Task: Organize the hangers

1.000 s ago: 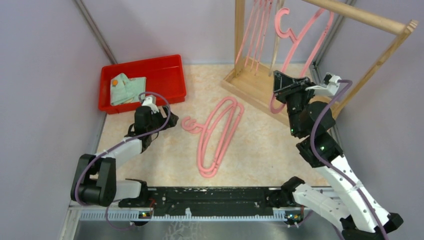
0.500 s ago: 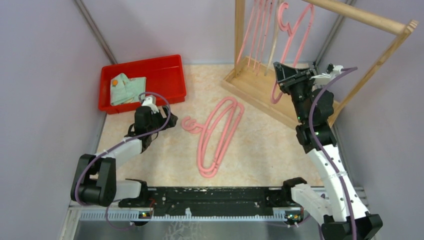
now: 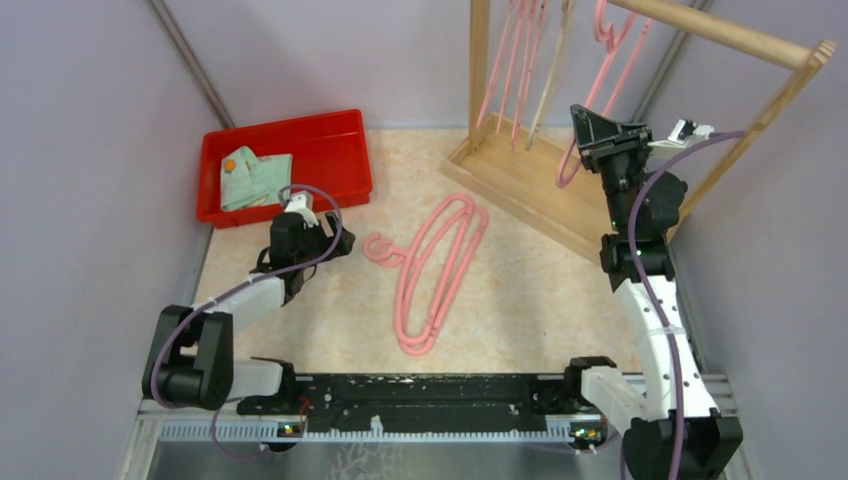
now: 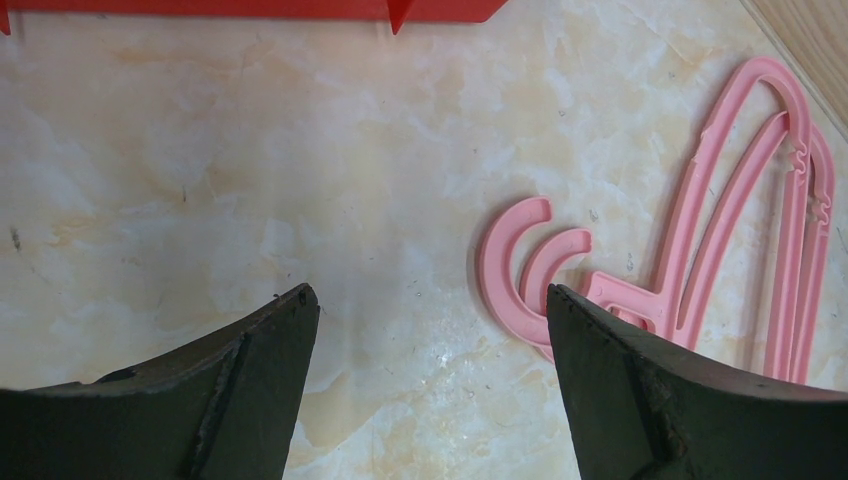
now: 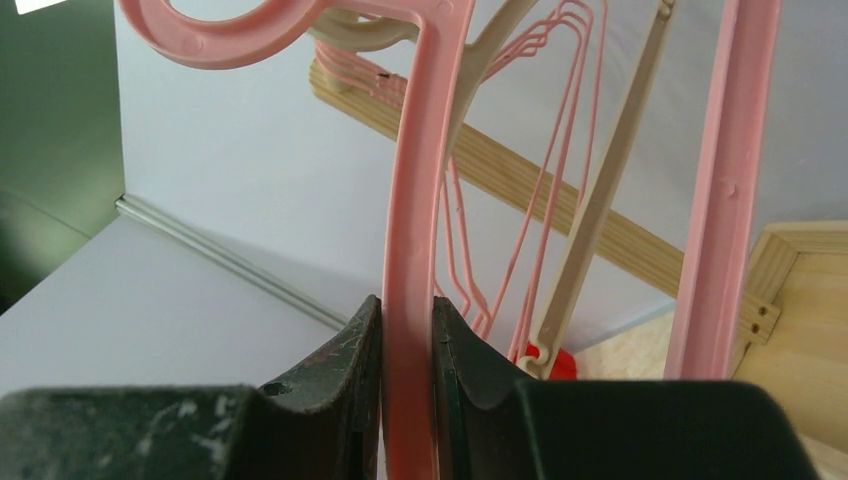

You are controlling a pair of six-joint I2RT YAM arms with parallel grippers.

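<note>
My right gripper [image 3: 592, 140] is shut on a pink hanger [image 3: 610, 70] and holds it up beside the wooden rack's top rail [image 3: 730, 32]; its hook is near the rail. In the right wrist view the fingers [image 5: 350, 350] pinch the hanger's bar [image 5: 410, 250]. Several pink hangers [image 3: 510, 60] and a beige one [image 3: 548, 70] hang at the rack's far end. Two pink hangers [image 3: 435, 270] lie stacked on the table. My left gripper [image 3: 335, 240] is open and empty, just left of their hooks [image 4: 530, 265].
A red bin [image 3: 290, 160] with folded green cloth [image 3: 255, 175] sits at the back left. The rack's wooden base [image 3: 520, 185] lies at the back right. Purple walls close in on both sides.
My right arm has moved level, carrying the pink hanger back and a little right toward the rack's top rail. The left arm has not moved.
</note>
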